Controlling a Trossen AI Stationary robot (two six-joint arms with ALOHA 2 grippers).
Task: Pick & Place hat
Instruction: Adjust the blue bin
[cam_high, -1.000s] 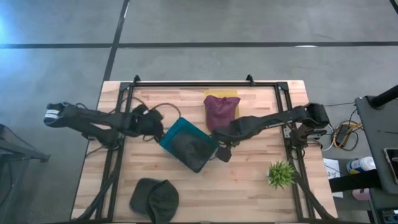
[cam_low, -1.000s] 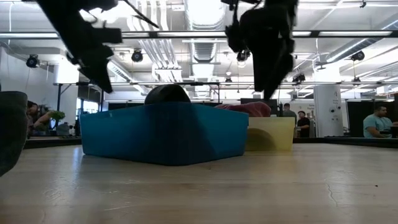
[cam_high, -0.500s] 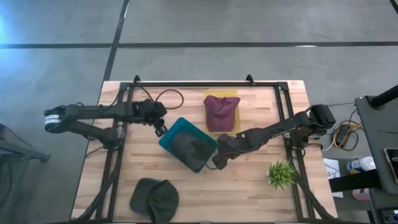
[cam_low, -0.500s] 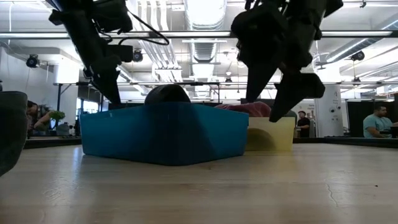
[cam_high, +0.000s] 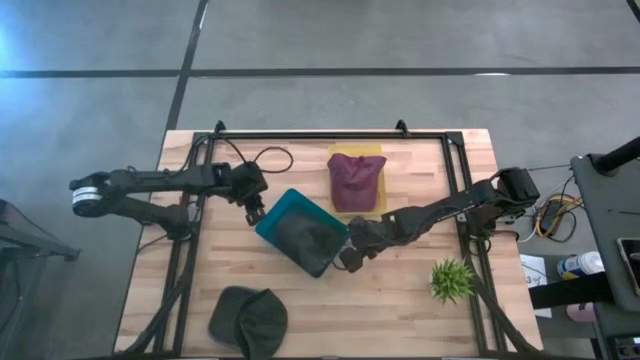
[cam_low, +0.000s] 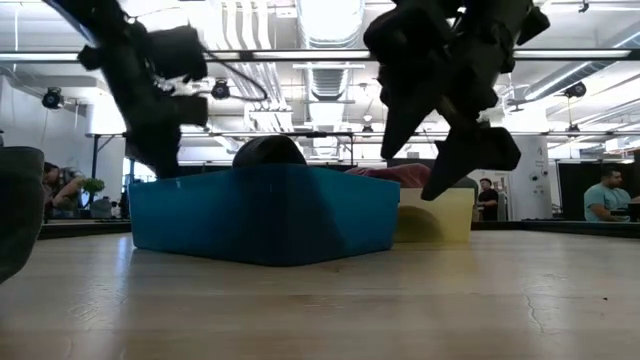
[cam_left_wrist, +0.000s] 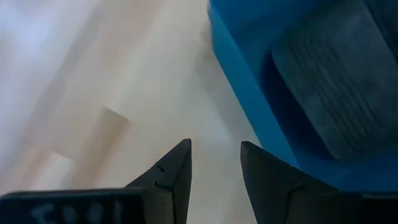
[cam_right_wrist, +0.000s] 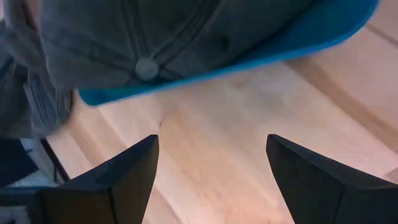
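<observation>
A blue bin is seen near the middle of the wooden tabletop, turned at an angle, and a grey hat is held inside it. In the right wrist view the hat's crown and top button are shown above the bin's rim.

The left gripper is placed just beside the bin's corner at 10 o'clock; its fingers are seen slightly apart with nothing between them, over bare wood next to the bin wall. The right gripper is placed just beside the bin's edge at 4 o'clock, its fingers spread wide and empty over the tabletop.

A maroon hat is laid on a yellow box at 1 to 2 o'clock from the bin. A dark hat is seen at the tabletop's near edge, toward 7 o'clock. A small green plant stands toward 4 o'clock, well apart from the bin.
</observation>
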